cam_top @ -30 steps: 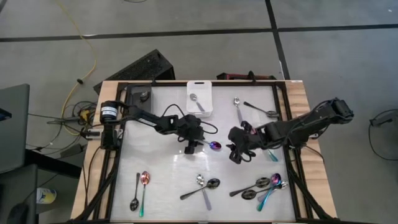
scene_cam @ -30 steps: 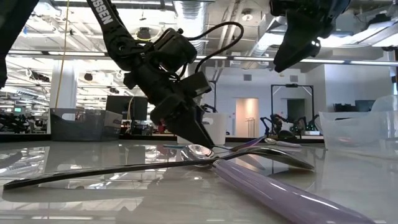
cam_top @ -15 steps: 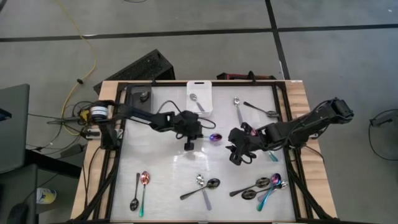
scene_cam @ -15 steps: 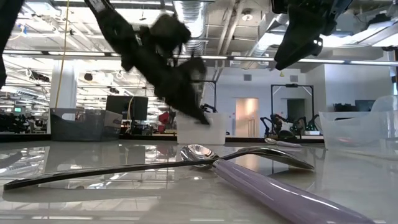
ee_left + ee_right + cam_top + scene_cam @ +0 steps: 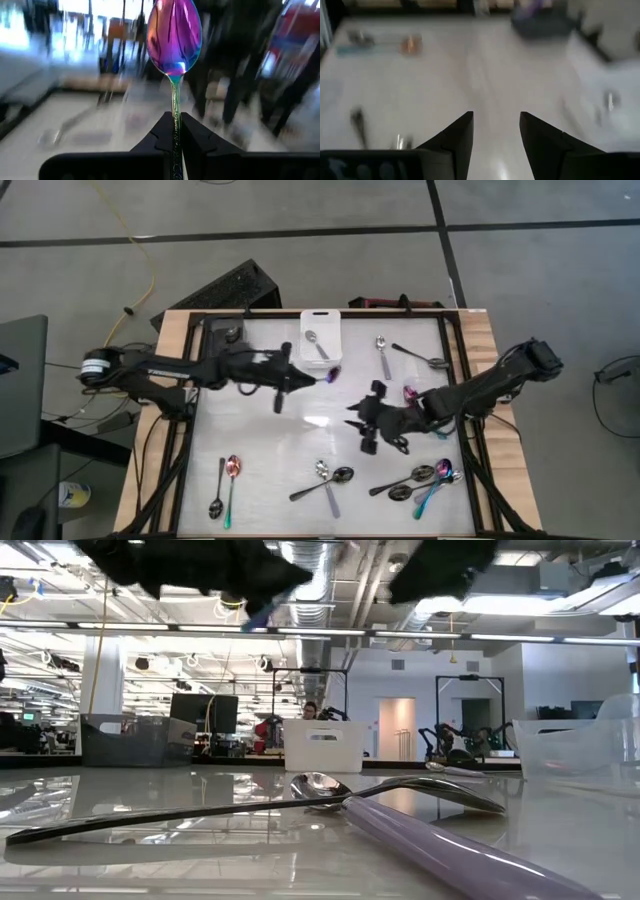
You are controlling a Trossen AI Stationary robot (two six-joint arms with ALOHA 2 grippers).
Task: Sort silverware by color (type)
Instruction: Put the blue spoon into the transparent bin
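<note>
My left gripper [image 5: 308, 378] hangs high over the table's far middle, shut on a rainbow spoon [image 5: 330, 374] whose purple-pink bowl [image 5: 175, 35] sticks out ahead of the fingers. It is just short of the white bin [image 5: 322, 330], where a silver spoon [image 5: 315, 345] lies. My right gripper [image 5: 358, 432] hovers open over the middle of the table with nothing between its fingers [image 5: 460, 135]. More silverware lies flat on the table: a near-right cluster [image 5: 420, 480], a near-middle pair [image 5: 330, 478], a near-left pair [image 5: 225, 485] and two spoons at the far right [image 5: 400, 355]. My left gripper pinches the rainbow spoon's slim handle [image 5: 174, 107] between its two fingers [image 5: 162, 132]. The fingers lie along the handle, pointing about level toward the table's right. The spoon is lifted clear, bowl outermost beyond the fingertips.
A dark bin [image 5: 215, 340] stands at the far left corner beside the white one. A black frame [image 5: 455, 380] runs round the table. In the low view a silver spoon [image 5: 330, 785] and a purple handle [image 5: 440, 850] lie close in front. Bare tabletop lies between the arms.
My left gripper has taken hold of the rainbow spoon on the table and lifted it clear. It has risen and moved toward the far edge, tipping from slanting down to about level. My right gripper has shifted a little toward the table's left and turned.
</note>
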